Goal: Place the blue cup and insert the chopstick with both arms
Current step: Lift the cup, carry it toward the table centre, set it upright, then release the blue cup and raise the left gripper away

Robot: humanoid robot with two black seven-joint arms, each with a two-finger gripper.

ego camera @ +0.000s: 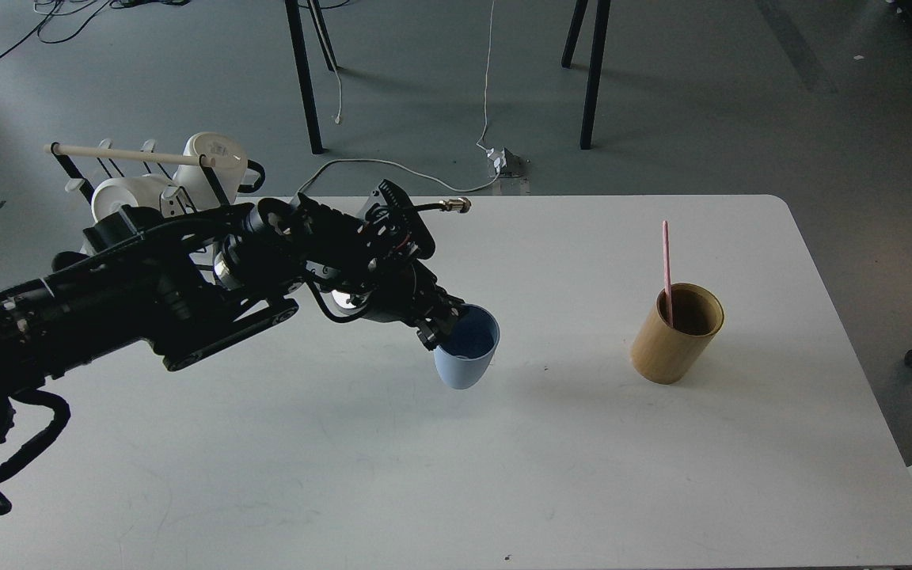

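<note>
The pale blue cup [465,350] is at the middle of the white table [583,475]. My left gripper [442,323] is shut on the cup's left rim, one finger inside and one outside. I cannot tell if the cup's base touches the table. The pink chopstick [666,265] stands upright in a tan bamboo cylinder [674,336] to the right, well apart from the cup. My right arm is out of view.
A black wire rack with a cream wooden rod [135,156] holds white mugs [207,162] at the table's back left, behind my left arm. Black table legs and white cables are on the floor beyond the far edge.
</note>
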